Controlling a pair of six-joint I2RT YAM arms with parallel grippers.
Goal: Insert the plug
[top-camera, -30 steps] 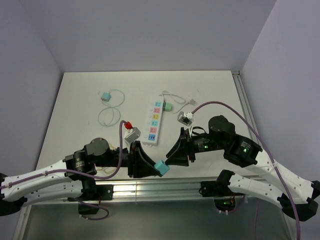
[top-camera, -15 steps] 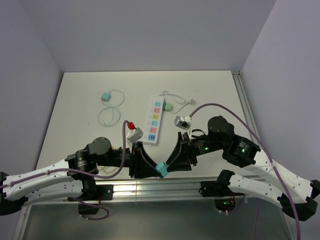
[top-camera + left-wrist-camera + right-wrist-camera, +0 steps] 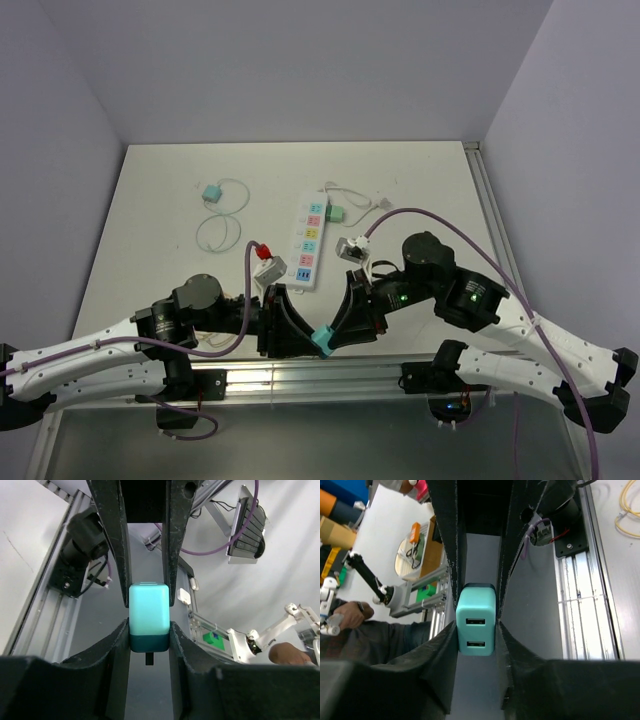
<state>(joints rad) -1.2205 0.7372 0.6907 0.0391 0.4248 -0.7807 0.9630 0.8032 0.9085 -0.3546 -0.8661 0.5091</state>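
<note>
A teal plug [image 3: 322,340] with two USB ports hangs over the table's near edge, gripped from both sides. My left gripper [image 3: 315,341] is shut on it; in the left wrist view the plug [image 3: 149,616] sits between my fingers with a dark prong pointing toward the camera. My right gripper [image 3: 330,336] is shut on the same plug [image 3: 476,625], its pads pressed on both teal sides with the USB face toward the camera. The white power strip [image 3: 310,243] with coloured sockets lies farther out on the table, apart from both grippers.
A green adapter [image 3: 336,214] with a white cable sits against the strip's right side. A small teal charger [image 3: 212,192] and its coiled cable [image 3: 220,232] lie at the left. An aluminium rail [image 3: 300,375] runs along the near edge.
My right gripper slid toward the near edge onto the teal plug and closed its jaws on it. The left gripper kept its grip and barely moved.
</note>
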